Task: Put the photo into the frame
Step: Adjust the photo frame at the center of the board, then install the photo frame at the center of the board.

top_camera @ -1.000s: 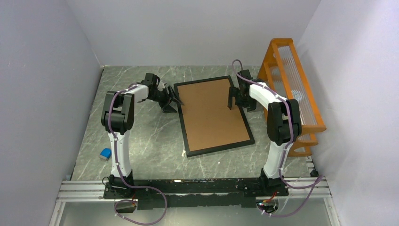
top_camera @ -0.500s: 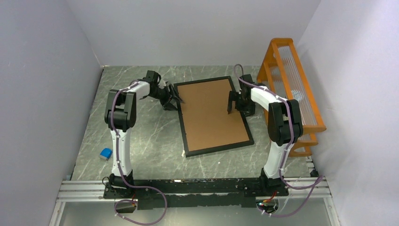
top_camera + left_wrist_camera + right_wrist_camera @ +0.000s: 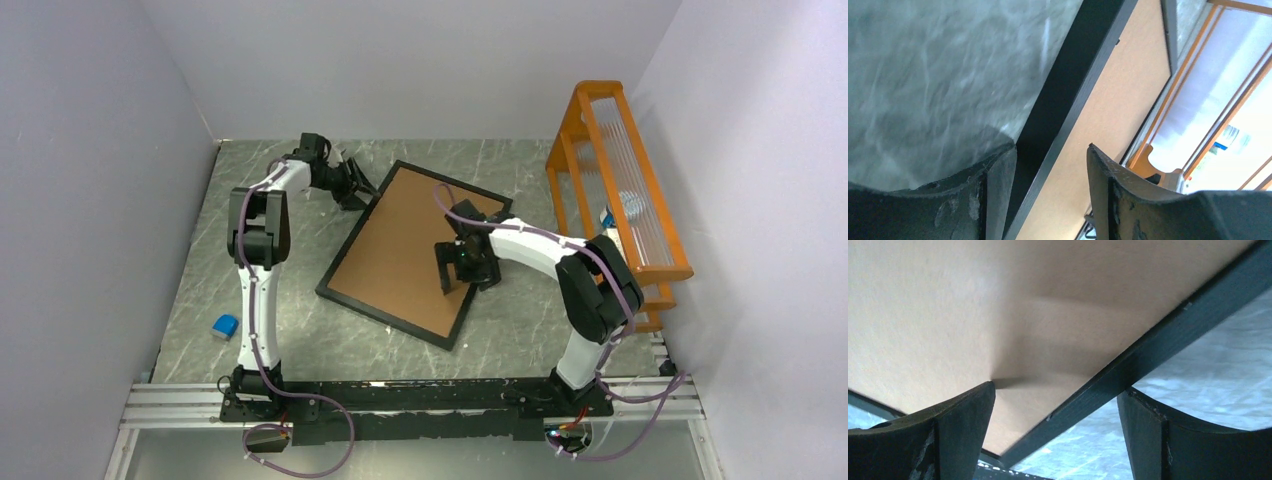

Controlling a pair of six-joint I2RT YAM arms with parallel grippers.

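Two fingers of the left gripper [image 3: 1050,150] stand moderately apart, astride the black rail of the frame [image 3: 1068,80] on its left edge, toward the far corner. We see no pinch there, since both the rail and a strip of board [image 3: 1128,100] show in the gap. On the right gripper [image 3: 1055,390] the fingers are spread wide and hold nothing: one hangs over the board, the other over the table [image 3: 1218,370], with the frame's right rail running between them. From above, we see the frame lying flat on the table, back up and turned diagonally, the brown board filling it, mid-table between both arms. Well to its right an orange rack [image 3: 668,268] stands by the wall, and a small blue thing [image 3: 225,325] lies beside the left arm.
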